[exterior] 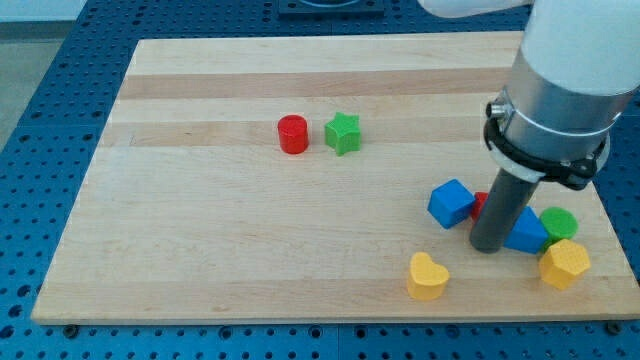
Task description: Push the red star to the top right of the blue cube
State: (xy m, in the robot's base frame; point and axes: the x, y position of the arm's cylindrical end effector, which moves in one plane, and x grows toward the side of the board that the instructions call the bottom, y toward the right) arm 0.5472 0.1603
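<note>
The blue cube (pixel 451 203) sits at the view's lower right of the wooden board. The red star (pixel 480 204) shows only as a small red sliver just right of the cube, mostly hidden behind the rod. My tip (pixel 487 246) rests on the board right of the blue cube and just below the red star, touching or nearly touching it. A second blue block (pixel 526 233), shape unclear, lies right of the rod.
A red cylinder (pixel 292 134) and a green star (pixel 343 132) sit side by side at the board's upper middle. A green cylinder (pixel 559 223), a yellow hexagon block (pixel 565 264) and a yellow heart (pixel 427 276) lie near the bottom right edge.
</note>
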